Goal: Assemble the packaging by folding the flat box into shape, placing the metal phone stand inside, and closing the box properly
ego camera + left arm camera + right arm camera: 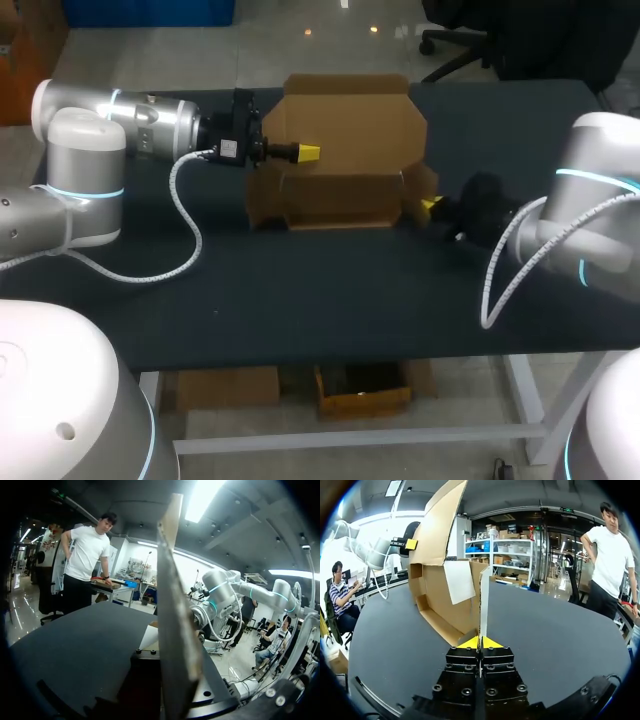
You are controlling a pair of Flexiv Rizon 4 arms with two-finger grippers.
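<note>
- Cardboard box (340,150): brown corrugated board, partly folded, stood open at the far middle of the tabletop (300,300); a broad rear panel with cut corners rose above a shallow trough of low walls
- Tabletop: flat, dark, matte surface
- Left arm (130,120): smooth white and silver cylindrical links, entering from the left; the left jaws were clamped on the upright rear panel, which the left wrist view showed edge-on as a thin board running out between the fingers; one yellow tip (308,152) lay against the panel's face
- Right arm (590,200): rounded white links; the right jaws were closed on the thin side flap (484,600) at the box's right end, yellow tips pressed to its lower edge
- White box flap: smooth, rectangular, showed the box's white outer face
</note>
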